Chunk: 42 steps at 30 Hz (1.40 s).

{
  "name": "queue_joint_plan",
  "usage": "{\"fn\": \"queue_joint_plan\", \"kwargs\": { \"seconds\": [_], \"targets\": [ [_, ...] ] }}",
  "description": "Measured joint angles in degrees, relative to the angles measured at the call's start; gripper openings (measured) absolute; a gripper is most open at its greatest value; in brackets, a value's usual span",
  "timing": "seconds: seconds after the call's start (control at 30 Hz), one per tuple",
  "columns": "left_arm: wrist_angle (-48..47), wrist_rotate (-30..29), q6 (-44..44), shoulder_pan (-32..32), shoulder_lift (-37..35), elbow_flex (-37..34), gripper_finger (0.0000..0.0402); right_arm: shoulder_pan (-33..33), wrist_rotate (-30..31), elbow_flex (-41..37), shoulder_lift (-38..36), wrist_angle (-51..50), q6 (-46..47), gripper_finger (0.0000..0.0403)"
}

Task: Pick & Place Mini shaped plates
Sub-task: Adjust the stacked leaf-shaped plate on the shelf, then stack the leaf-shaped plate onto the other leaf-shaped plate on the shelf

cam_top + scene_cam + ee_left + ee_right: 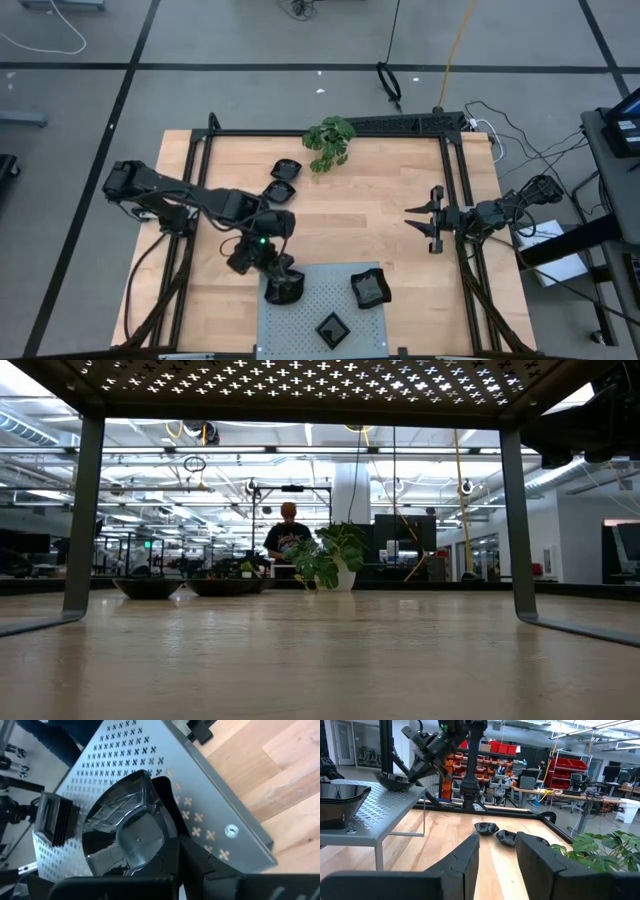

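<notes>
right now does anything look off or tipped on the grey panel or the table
Nothing stands out. Two black plates sit flat on the perforated panel, the left gripper is shut on a third plate at the panel's edge, and more plates rest upright near the plant.

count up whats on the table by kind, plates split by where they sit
Black mini plates on the grey perforated panel: 3, one in the left gripper
Black mini plates on the wood: 3
Green plant: 1
Total: 7
</notes>
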Motion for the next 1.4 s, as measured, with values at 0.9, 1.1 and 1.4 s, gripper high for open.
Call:
{"fn": "queue_joint_plan", "kwargs": {
  "seconds": [0.9,1.1,1.4],
  "targets": [
    [9.4,-4.4,-26.6,-3.6,-0.4,0.0,0.0041,0.0,0.0,0.0,0.0,0.0,0.0,0.0118],
    [9.4,-6.1,-26.4,-3.6,-0.4,0.0,0.0042,0.0,0.0,0.0,0.0,0.0,0.0,0.0118],
    [9.6,-5.9,-38.1,-3.3,-7.1,-0.1,0.0042,0.0,0.0,0.0,0.0,0.0,0.0,0.0118]
  ]
}}
